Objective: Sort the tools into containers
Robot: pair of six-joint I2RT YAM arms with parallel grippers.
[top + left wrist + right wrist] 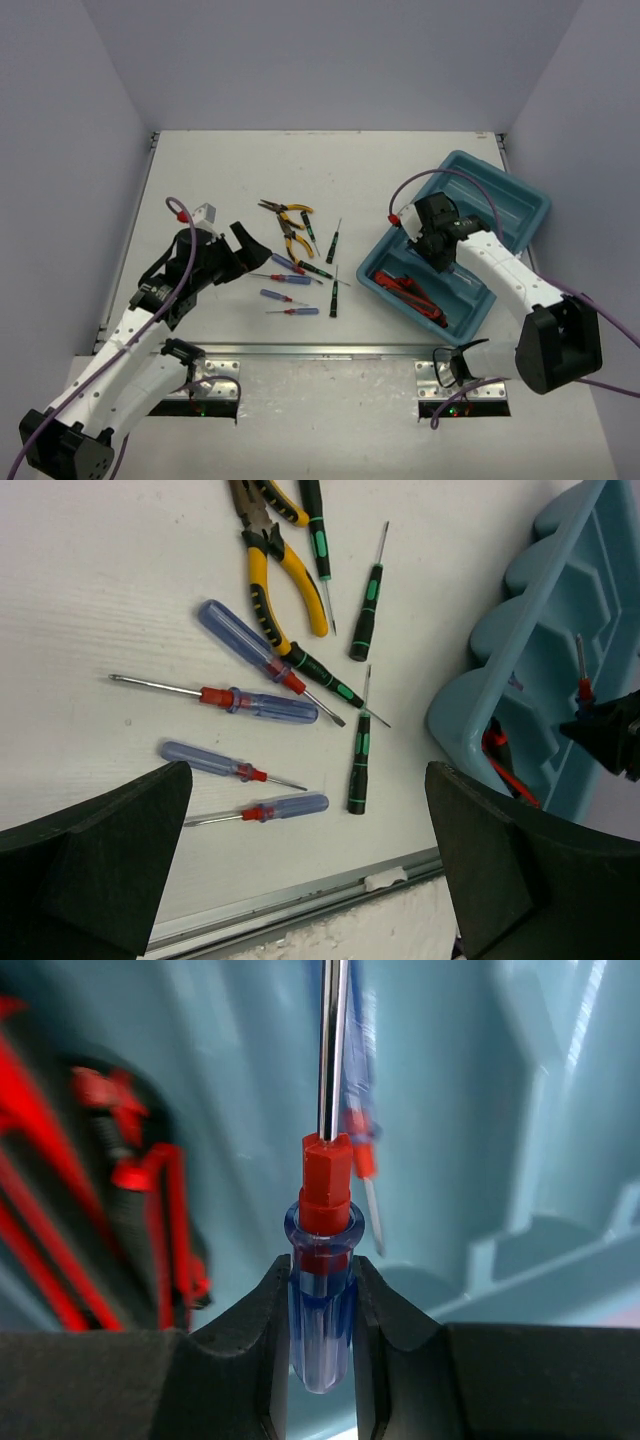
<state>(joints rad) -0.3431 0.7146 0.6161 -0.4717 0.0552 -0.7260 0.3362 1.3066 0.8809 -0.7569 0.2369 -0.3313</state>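
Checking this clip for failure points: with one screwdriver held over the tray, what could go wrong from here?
1. The right jaws pinch only the smooth handle of the blue screwdriver; it could pivot or slip out early.
2. The red pliers lie in the tray just beside it; a release here might land it among them.
3. The left jaws stand open above screwdrivers touching the yellow pliers; a grab could catch two tools.

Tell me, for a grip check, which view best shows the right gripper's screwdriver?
Right wrist: the screwdriver appears close up, clamped in the right gripper. Left wrist shows it tiny at the edge; top external does not show it.
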